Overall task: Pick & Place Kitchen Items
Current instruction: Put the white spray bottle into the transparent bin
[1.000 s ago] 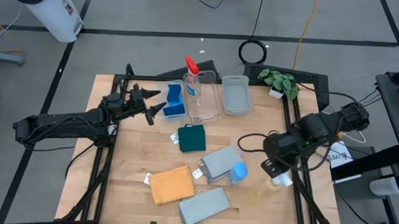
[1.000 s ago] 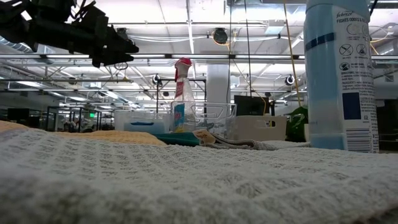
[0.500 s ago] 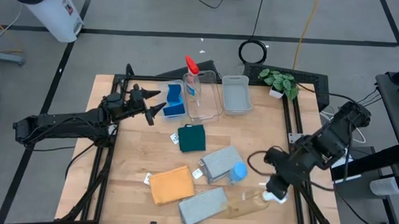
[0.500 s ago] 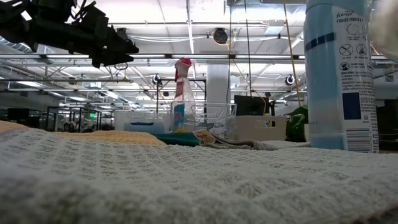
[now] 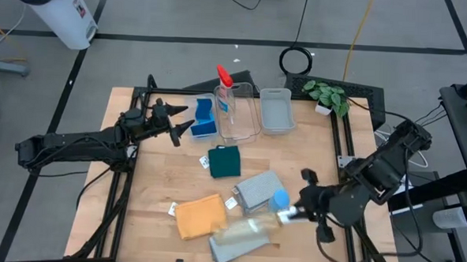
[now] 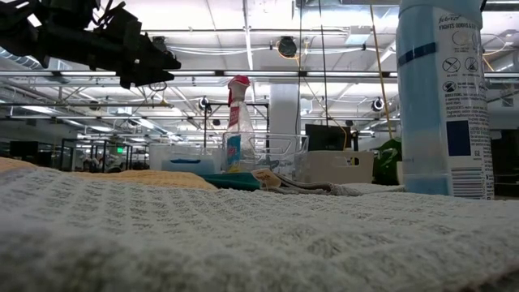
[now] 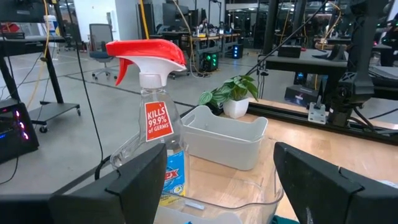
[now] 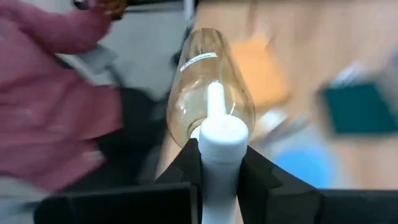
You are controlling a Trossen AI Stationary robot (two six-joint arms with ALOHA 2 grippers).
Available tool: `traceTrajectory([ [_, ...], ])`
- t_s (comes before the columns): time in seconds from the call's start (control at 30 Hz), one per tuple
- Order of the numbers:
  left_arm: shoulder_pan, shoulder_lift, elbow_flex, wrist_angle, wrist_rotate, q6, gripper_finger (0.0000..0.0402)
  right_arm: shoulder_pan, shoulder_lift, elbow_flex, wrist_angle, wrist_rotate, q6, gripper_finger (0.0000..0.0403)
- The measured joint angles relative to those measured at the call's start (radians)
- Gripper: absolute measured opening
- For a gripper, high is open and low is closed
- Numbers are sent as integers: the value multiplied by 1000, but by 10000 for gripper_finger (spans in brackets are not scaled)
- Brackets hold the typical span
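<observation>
While the left gripper (image 5: 180, 122) hangs with fingers apart at upper left of the high view, beside the blue sponge (image 5: 205, 119), the right gripper (image 5: 297, 210) sits at lower right. Its fingers clamp the white top of a clear spray bottle (image 5: 249, 226), held lying sideways over the grey cloth (image 5: 239, 241).

Clear white-topped spray bottle (image 8: 210, 99) held horizontally.

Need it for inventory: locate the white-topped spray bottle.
The white-topped spray bottle is in the right gripper, carried sideways above the grey cloth at the table's near edge.
</observation>
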Motion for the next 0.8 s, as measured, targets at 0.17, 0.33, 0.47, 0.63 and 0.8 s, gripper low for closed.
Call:
traceTrajectory([
  [0.17, 0, 0, 0, 1, 0, -3, 294, -63, -2, 0, 133, 177, -311, 35],
  [0.33, 0, 0, 0, 16, 12, -12, 294, -188, -3, 0, 128, 170, -404, 36],
  [0.47, 0, 0, 10, 21, 49, -52, 294, -321, -8, 0, 31, 132, -388, 36],
  [0.63, 0, 0, 88, -53, 105, -132, 294, -517, -7, 0, -57, -45, -391, 35],
  [0.8, -22, 65, 237, -190, 282, -106, 294, -679, 4, 0, -90, -170, -436, 35],
])
